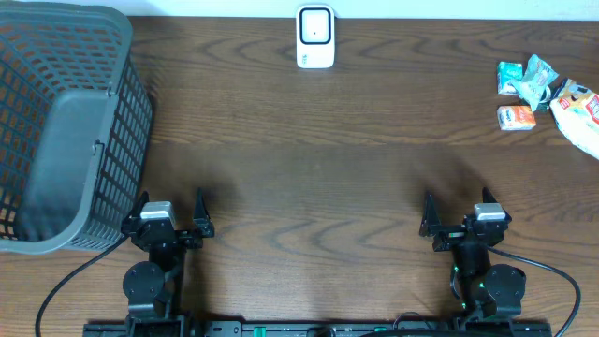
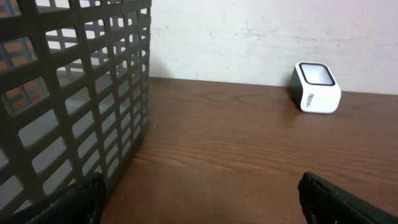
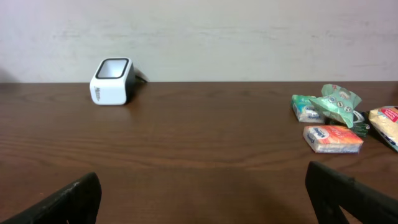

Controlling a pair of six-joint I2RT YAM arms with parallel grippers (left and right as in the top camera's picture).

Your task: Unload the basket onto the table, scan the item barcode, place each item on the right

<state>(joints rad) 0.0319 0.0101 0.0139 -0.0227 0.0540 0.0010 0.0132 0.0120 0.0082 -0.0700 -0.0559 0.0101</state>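
A white barcode scanner stands at the table's far edge, also seen as the scanner in the left wrist view and the scanner in the right wrist view. Small packaged items lie in a cluster at the far right; among them an orange packet, a green packet and a crumpled green wrapper. My left gripper sits open near the front edge, nothing between its fingers. My right gripper is likewise open and empty, far from the items.
A large grey plastic mesh basket stands at the left, close beside my left gripper; its wall fills the left of the left wrist view. A white-and-red bag lies at the right edge. Bare wooden tabletop spans the middle.
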